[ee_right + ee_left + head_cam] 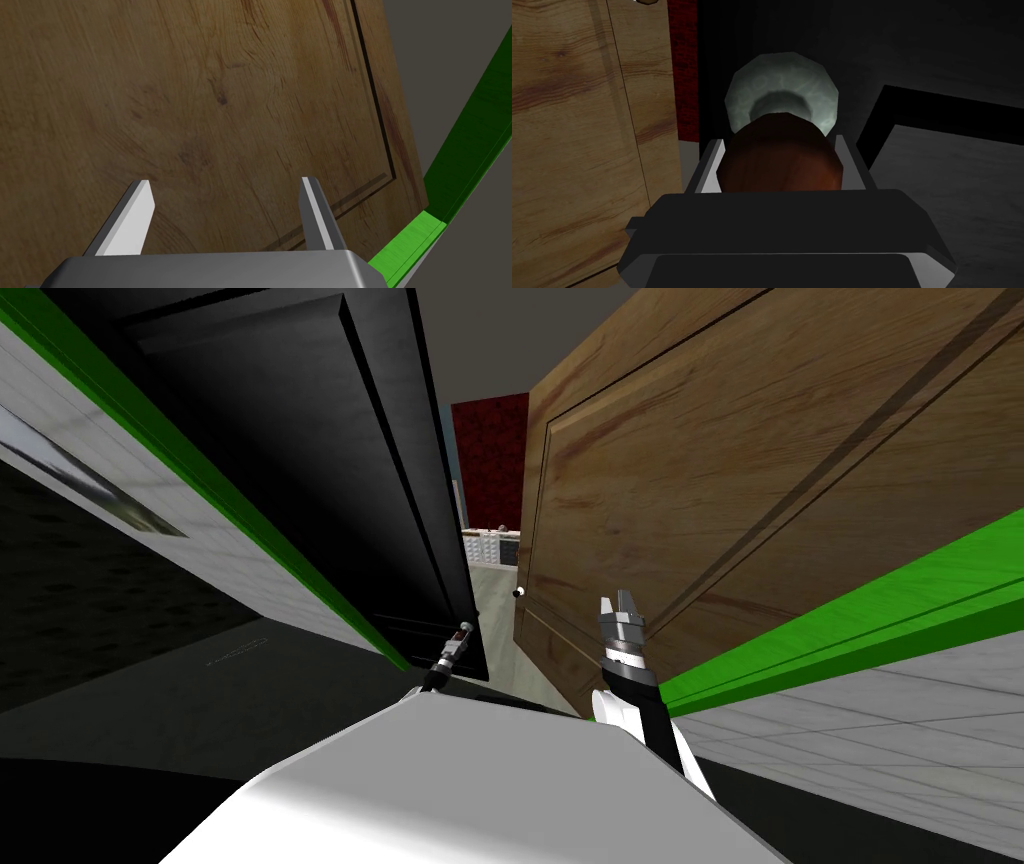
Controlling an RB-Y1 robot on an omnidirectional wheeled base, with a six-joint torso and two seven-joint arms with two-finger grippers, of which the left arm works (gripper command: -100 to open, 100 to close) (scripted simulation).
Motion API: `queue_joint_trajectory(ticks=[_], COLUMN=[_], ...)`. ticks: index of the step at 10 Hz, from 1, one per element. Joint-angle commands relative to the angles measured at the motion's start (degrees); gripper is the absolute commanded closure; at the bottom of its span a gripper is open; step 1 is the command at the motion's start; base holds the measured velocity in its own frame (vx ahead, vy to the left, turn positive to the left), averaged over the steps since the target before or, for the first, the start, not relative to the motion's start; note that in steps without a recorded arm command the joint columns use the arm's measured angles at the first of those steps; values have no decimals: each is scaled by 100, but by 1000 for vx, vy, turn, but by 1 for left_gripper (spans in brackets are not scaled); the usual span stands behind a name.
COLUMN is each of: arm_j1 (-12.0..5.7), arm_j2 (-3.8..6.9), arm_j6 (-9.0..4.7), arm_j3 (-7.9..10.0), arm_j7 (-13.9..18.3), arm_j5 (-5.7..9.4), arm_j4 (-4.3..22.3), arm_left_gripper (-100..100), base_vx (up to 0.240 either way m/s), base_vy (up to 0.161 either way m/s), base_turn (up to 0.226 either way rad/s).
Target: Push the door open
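My right pincer (225, 187) has two thin, light grey blades (136, 216) with bevelled tips, on a mid-grey box at the frame's bottom edge. In the head view's lower middle, its wrist (626, 655) is ringed grey and black, and the forearm (652, 723) is white with a black strip. My left pincer (779, 145) has the same pale blades on a near-black, chamfered box.
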Motion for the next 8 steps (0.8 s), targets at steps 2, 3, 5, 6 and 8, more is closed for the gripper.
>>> queue_joint_trajectory(ticks=[2,3,5,6,8], arm_j1=[-32,-59,-86,-118,-152], arm_j2=[15,4,-7,-21,-35], arm_j6=[-16,-33,-51,-72,-94], arm_j3=[103,142,180,227,276], arm_j7=[373,523,784,933,1200], arm_j5=[124,190,256,335,418], arm_j4=[-46,-16,15,51,89], arm_left_gripper=[100,100,100,100,100], base_vx=[16,13,13,22,12], base_vy=[11,15,16,22,19], base_turn=[-44,-99,-49,-112,-52])
